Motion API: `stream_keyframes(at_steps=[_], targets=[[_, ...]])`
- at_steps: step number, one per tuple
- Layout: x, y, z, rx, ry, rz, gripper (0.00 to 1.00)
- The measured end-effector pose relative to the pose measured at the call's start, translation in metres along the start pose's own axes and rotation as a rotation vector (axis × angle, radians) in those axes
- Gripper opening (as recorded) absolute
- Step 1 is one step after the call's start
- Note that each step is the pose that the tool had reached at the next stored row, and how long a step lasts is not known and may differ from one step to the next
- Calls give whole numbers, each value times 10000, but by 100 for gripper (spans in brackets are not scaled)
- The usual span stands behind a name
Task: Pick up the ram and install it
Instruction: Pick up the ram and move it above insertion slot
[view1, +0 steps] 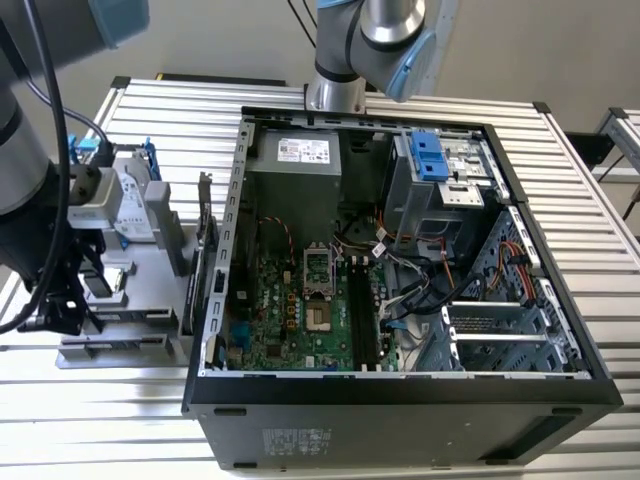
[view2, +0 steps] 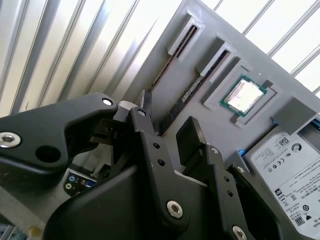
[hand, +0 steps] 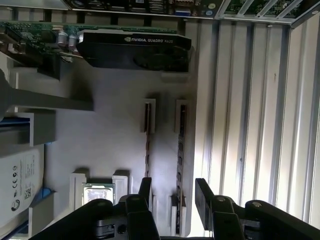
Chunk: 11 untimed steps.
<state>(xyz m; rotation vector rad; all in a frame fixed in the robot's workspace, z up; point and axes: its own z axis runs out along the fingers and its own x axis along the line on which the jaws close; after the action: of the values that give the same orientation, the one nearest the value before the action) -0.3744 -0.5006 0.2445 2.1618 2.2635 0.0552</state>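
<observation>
Gripper (hand: 174, 192) jaws wide, set either side of ram (hand: 181, 145) standing in tray (hand: 115, 140) slot. Not gripped; pickup and install both left.

A bare tray (hand: 165, 150) strip separates the ram (hand: 181, 150) from 1 neighbouring stick (hand: 147, 150).

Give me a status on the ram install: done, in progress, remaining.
Done: nothing installed; the ram stands in its holder on the grey parts tray, outside the computer case. In hand: the open claw hangs over it, a finger on either side, not gripping. Left: the whole pick-up and the seating on the motherboard.
</observation>
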Motion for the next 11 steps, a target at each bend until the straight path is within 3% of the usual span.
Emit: stream_keyframes(at_steps=[11], targets=[[-25,-1,76,48,-6,0,100]])
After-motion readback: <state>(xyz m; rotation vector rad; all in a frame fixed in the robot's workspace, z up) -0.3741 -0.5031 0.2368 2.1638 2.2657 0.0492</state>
